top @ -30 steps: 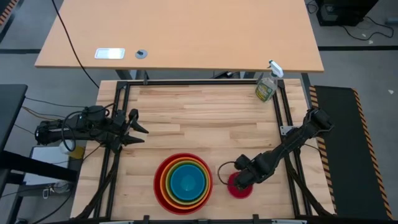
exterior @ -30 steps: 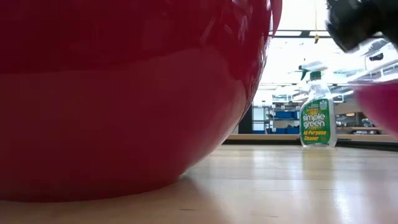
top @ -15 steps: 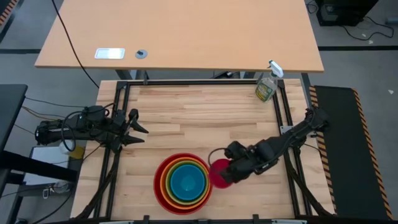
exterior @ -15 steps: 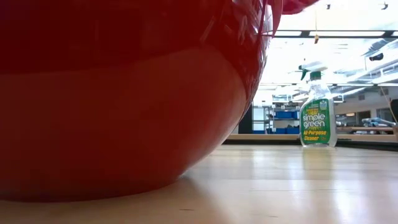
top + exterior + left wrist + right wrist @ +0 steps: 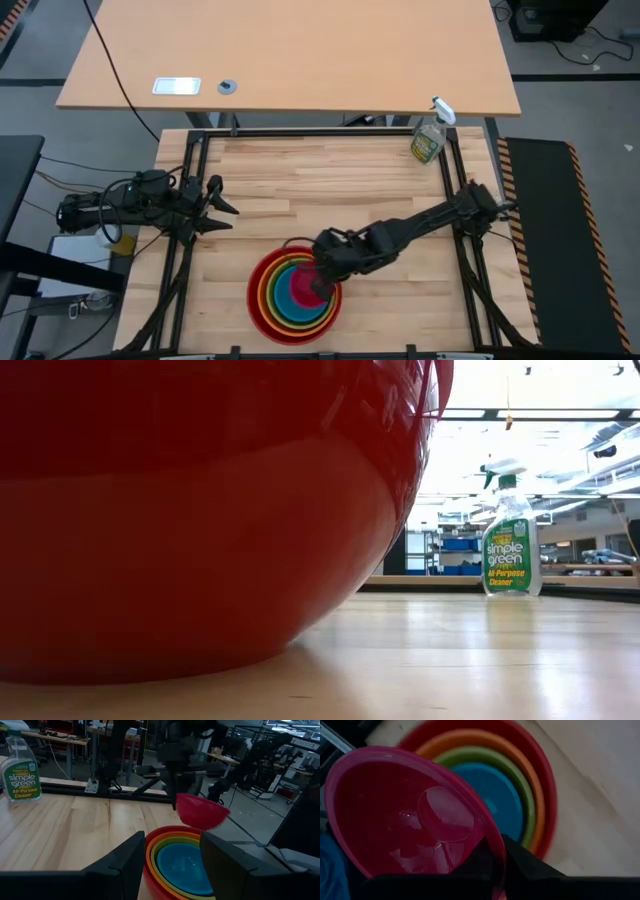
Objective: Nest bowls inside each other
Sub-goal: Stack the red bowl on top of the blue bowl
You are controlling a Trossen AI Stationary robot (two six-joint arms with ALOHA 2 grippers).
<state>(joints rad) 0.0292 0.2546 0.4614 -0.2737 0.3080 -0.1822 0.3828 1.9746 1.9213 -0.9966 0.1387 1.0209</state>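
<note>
High view, left to right: the left gripper waits at the left edge of the wooden surface, its fingers spread and holding nothing, well apart from the bowls. Toward the front of the surface, four bowls already sit one inside another: the large red bowl outermost, then the orange bowl, the lime green bowl, and the blue bowl at the centre. The right gripper reaches in from the right with its fingers pressed together on the rim of the magenta-pink bowl, the smallest of the set, and holds it tilted in the air above the stack. The left wrist view shows this last bowl clear of the blue one, not yet touching it. By the look of it the task is nearly finished: four of five bowls are nested, and what remains is to lower the pink bowl into the blue one and let it go. A spray bottle stands upright at the far right corner of the surface, well away from the work.
</note>
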